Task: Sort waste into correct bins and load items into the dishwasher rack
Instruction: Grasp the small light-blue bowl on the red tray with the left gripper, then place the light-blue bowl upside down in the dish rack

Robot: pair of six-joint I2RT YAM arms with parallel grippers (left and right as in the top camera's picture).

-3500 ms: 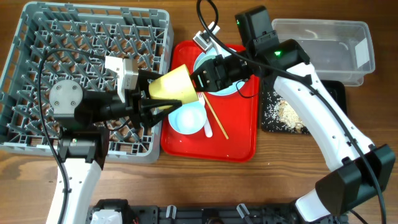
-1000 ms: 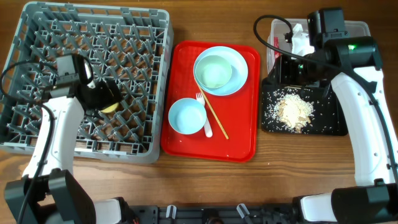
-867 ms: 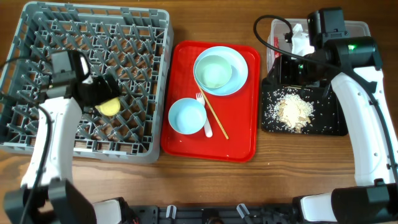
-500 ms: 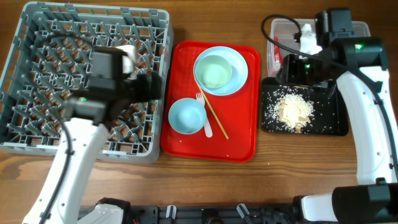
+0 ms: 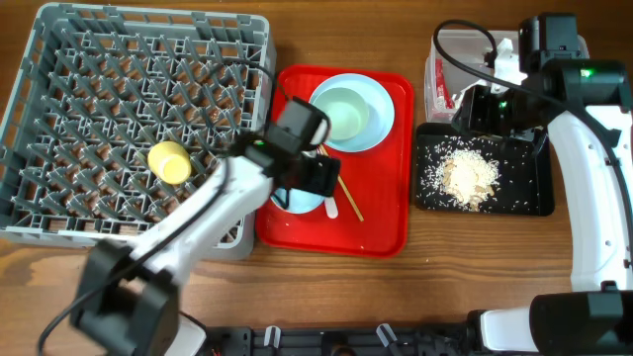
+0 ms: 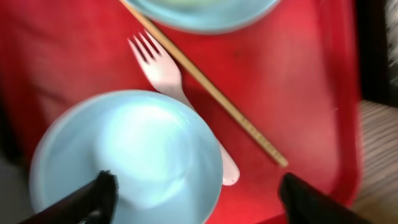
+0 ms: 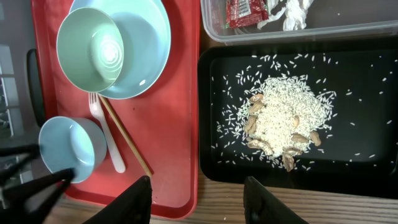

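The left gripper (image 6: 196, 185) is hovering spread wide over the small bowl (image 6: 124, 155) on the red tray (image 6: 298, 74), grasping nothing. The right gripper (image 7: 198, 202) is hanging released, empty, above the black tray's (image 7: 360, 180) edge. The yellow cup (image 5: 169, 161) is lying in the rack (image 5: 59, 59). The wrapper (image 7: 244, 12) and tissue (image 7: 292, 14) are sitting in the clear tub (image 7: 373, 28).

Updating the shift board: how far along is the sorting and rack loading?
Done: yellow cup in the rack; wrapper and tissue in the clear tub; scraps on the black tray.
In hand: open left end effector over the small bowl.
Left: plate, other bowl, fork, chopstick.
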